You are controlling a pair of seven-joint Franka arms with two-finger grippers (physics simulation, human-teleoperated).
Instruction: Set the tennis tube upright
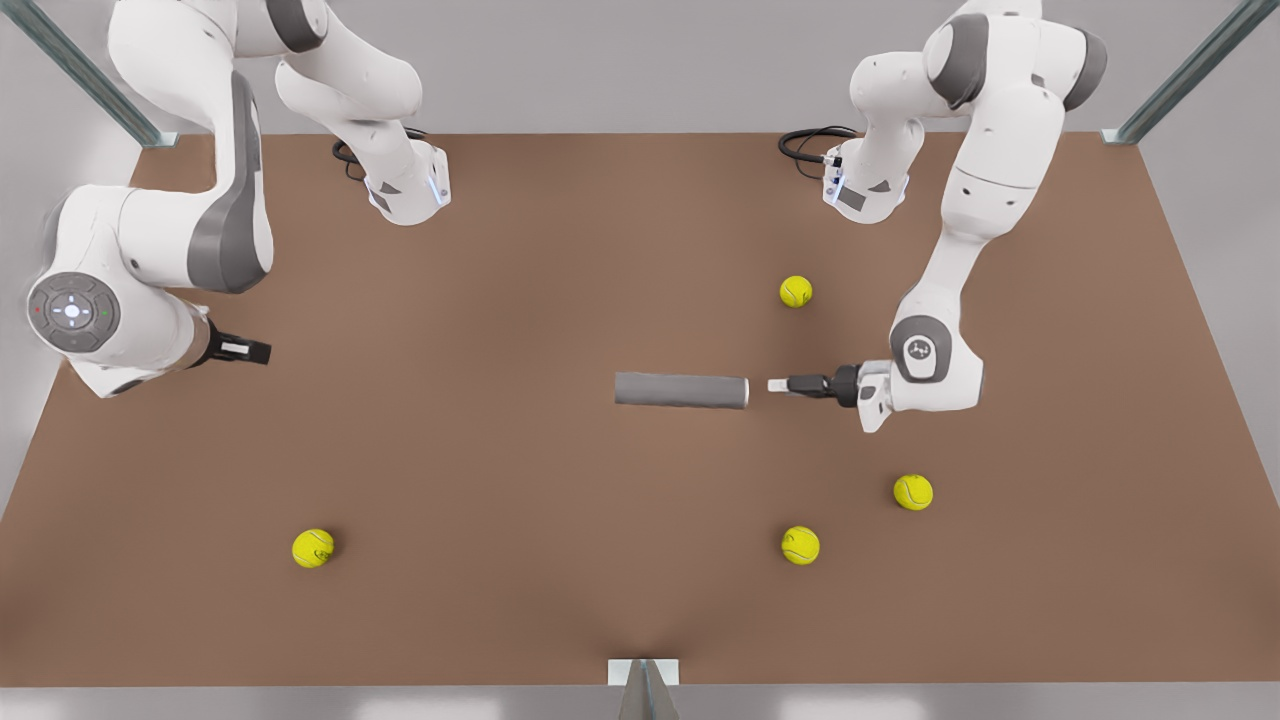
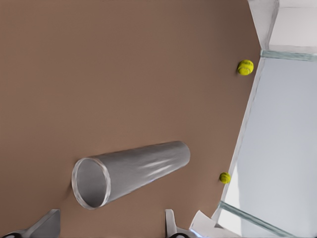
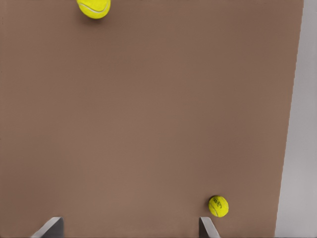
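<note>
While flat on brown table [image 1: 480, 450], tennis tube [image 1: 680, 390] beside empty, spread left gripper [image 1: 776, 385]; right gripper [image 1: 263, 351] far, seemingly likewise.

Your front view looks steeply down on the whole brown table [image 1: 500, 450] from above, taking in both arms. Your left wrist camera sits low and close behind the open end of the tennis tube [image 2: 130, 172], looking along it (the same tube lies at the front view's centre [image 1: 681, 390]). Your right wrist camera looks down at bare table [image 3: 148, 124] from higher up.
</note>
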